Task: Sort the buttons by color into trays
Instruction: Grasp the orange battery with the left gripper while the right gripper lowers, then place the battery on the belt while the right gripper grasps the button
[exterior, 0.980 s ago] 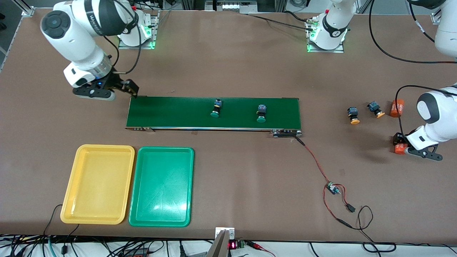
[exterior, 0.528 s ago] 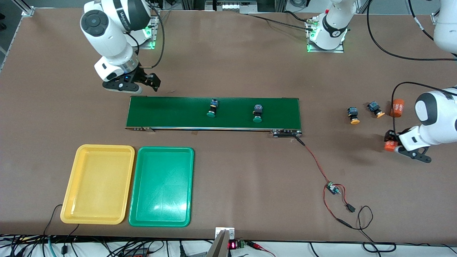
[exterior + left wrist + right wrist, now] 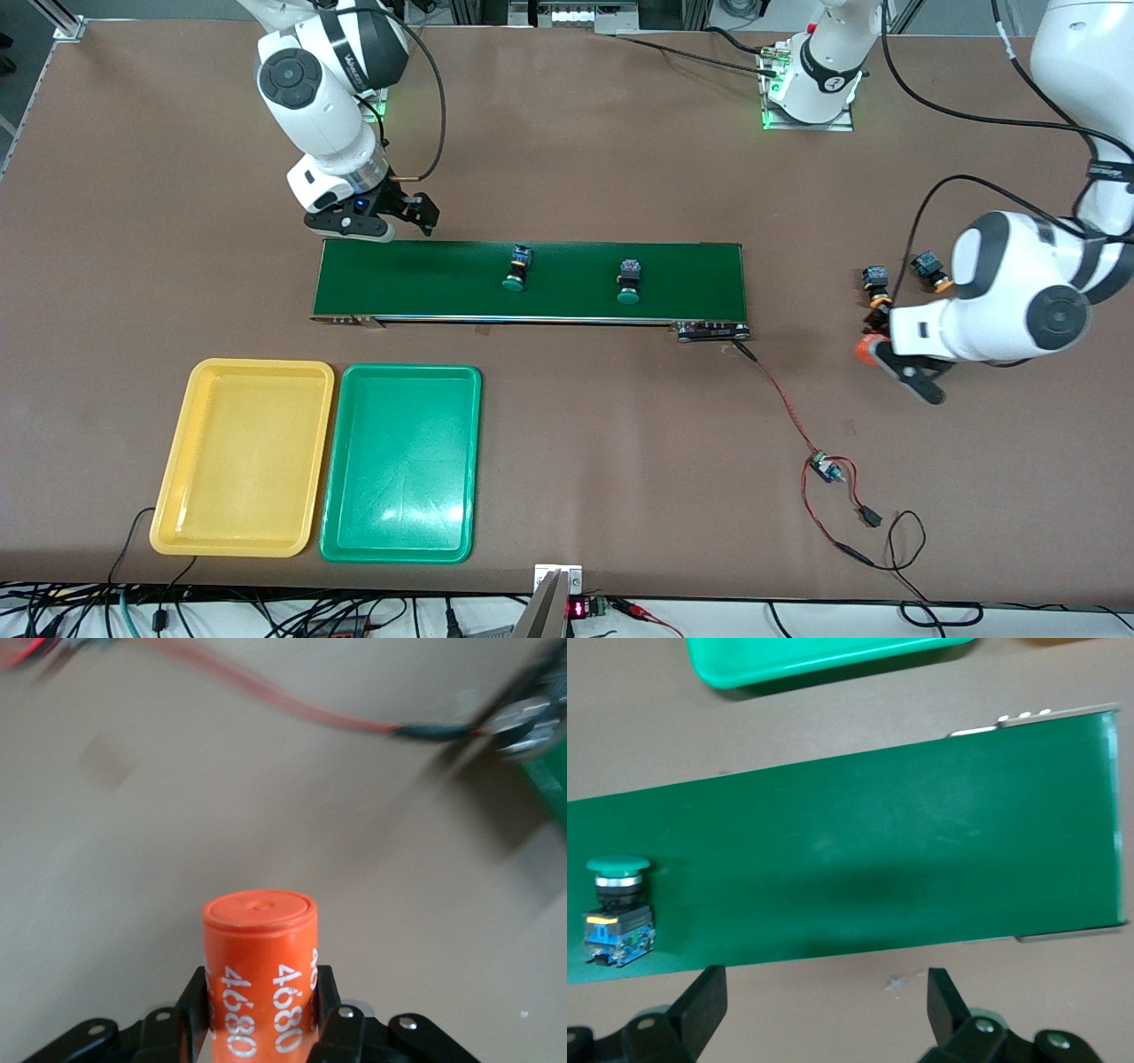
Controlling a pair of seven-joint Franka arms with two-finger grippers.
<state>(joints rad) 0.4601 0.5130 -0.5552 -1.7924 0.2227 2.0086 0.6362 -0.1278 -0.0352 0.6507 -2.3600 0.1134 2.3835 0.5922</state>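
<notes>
Start at the right arm's end of the table. You will find the yellow tray (image 3: pixel 241 457) and the green tray (image 3: pixel 400 462) lying side by side, touching along their long edges, both nearer to the front camera than the conveyor belt (image 3: pixel 530 280). Neither tray holds a button.

The right gripper (image 3: pixel 390 219) hangs over the table at the belt's edge toward the robot bases, at the end nearer the right arm. Its jaws stand spread wide with nothing between them (the right wrist view shows both fingers (image 3: pixel 700 1001) apart over the bare belt).

Two green-capped buttons (image 3: pixel 515 269) (image 3: pixel 629 283) lie on their sides on the belt, well apart from each other.

Past the belt, toward the left arm's end, two yellow-capped buttons (image 3: pixel 877 283) (image 3: pixel 930 268) lie on the bare table near each other.

The left gripper (image 3: pixel 886 353) is over the table just beside those buttons. It is clamped on an orange cylinder (image 3: pixel 260 970) printed "4680" (not a button).

A red wire (image 3: pixel 780 390) runs from the belt's end toward the front camera.
</notes>
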